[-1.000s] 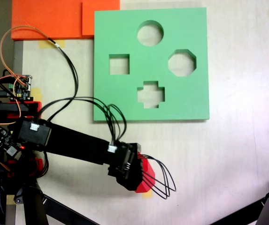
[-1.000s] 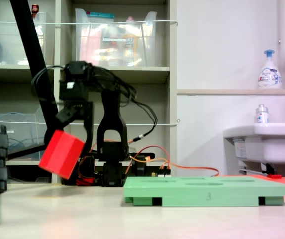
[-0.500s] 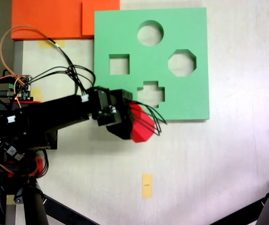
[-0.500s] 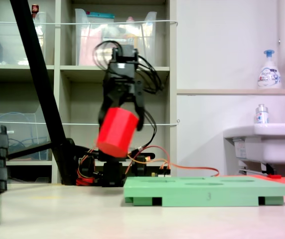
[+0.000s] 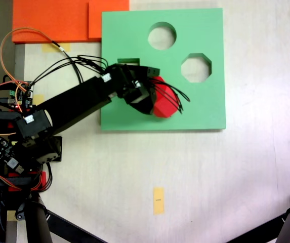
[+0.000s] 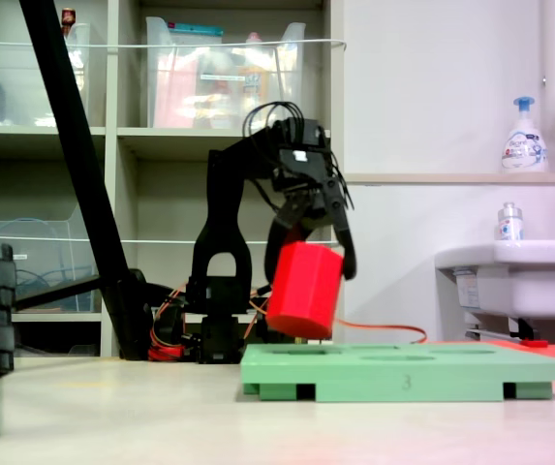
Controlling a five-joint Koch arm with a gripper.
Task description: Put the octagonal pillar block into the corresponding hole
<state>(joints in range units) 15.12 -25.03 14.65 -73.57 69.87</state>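
My gripper (image 5: 157, 98) (image 6: 316, 262) is shut on the red octagonal pillar block (image 5: 165, 104) (image 6: 304, 289) and holds it in the air, tilted, a little above the green foam board (image 5: 205, 109) (image 6: 403, 371). From above, the block hangs over the board's lower middle and covers the cross-shaped cutout. The corresponding hole (image 5: 196, 68), the eight-sided cutout, lies open up and to the right of the block. The round cutout (image 5: 162, 35) sits at the board's top. The arm hides most of the square cutout (image 5: 128, 61).
Orange foam sheets (image 5: 58, 20) lie at the top left beside the board. A yellow tape mark (image 5: 158, 200) is on the table below. The arm's base, circuit board and wires (image 5: 18, 96) fill the left side. A black stand leg (image 5: 286, 228) crosses the bottom right corner.
The arm has swung from the table's front onto the board, carrying the red block up and to the right. The block has come down closer to the board's surface.
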